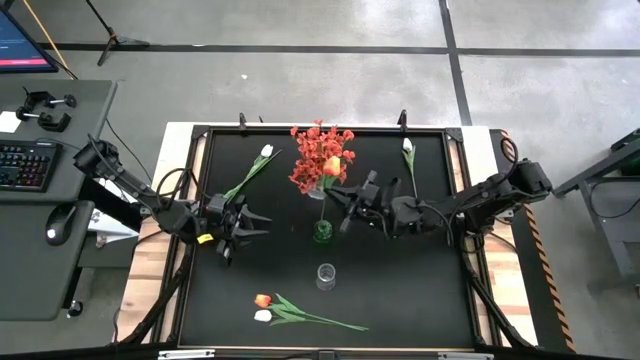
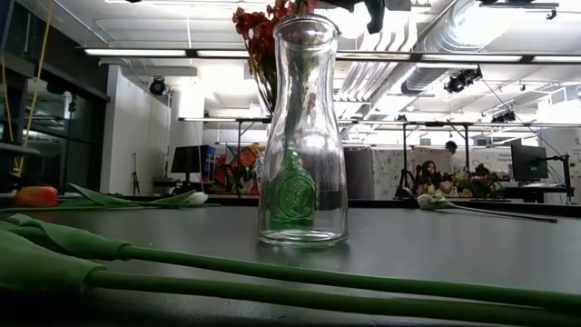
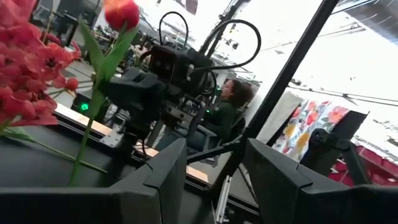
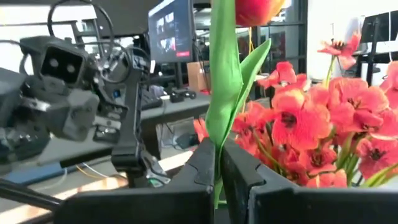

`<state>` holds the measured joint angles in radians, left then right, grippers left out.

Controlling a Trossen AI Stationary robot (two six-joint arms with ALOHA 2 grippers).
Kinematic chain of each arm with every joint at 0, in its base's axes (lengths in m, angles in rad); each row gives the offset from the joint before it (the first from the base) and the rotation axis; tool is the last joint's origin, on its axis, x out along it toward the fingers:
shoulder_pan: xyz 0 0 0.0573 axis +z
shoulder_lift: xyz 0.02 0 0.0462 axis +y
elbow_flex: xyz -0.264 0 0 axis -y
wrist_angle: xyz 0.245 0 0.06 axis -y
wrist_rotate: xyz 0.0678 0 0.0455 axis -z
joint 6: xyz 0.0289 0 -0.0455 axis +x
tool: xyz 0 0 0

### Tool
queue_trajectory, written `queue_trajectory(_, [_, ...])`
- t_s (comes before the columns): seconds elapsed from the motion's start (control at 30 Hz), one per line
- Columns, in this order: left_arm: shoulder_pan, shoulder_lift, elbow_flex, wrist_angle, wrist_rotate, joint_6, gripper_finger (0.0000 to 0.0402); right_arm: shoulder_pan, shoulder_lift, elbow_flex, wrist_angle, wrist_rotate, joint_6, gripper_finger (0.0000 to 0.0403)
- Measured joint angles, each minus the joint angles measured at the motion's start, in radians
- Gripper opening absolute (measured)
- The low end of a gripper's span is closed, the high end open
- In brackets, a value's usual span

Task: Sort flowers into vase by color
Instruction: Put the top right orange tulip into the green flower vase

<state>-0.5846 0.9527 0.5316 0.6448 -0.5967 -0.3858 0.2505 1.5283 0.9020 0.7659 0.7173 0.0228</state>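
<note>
Beside the red spray (image 1: 318, 158), the right gripper (image 4: 219, 163) pinches an orange tulip (image 1: 331, 166); lower it upright into the green vase (image 1: 322, 232), left gripper (image 1: 252, 222) spread clear.

The high view looks straight down over the whole black table (image 1: 400, 290), taking in both arms from well above. The low view sits at tabletop height, very near the clear glass vase (image 2: 302, 136), facing level across the table into the room.

The left wrist view looks forward between its own parted jaws, across the table at the right arm's wrist (image 3: 158, 78) opposite. The right wrist view faces back the other way, past jaws closed on an orange tulip's stem (image 4: 222, 93), toward the left arm's wrist (image 4: 59, 87).

Both wrist views share the red blossom spray (image 4: 317, 130) and the tulip; the high view holds all of these.
</note>
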Motion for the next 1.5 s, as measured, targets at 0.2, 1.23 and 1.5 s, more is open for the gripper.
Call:
queue_trajectory(0.2, [0.001,0.000,0.000,0.000,-0.019,0.006,0.0154,-0.002,0.000,0.000,-0.044,0.008,-0.005,0.0000])
queue_trajectory(1.23, [0.001,0.000,0.000,-0.026,-0.018,0.049,0.0154,0.054,0.112,-0.002,-0.109,0.072,0.127,0.0001])
queue_trajectory(1.5, [0.001,0.000,0.000,-0.054,-0.017,0.048,0.0154,0.091,0.109,-0.002,-0.112,0.084,0.067,0.0066])
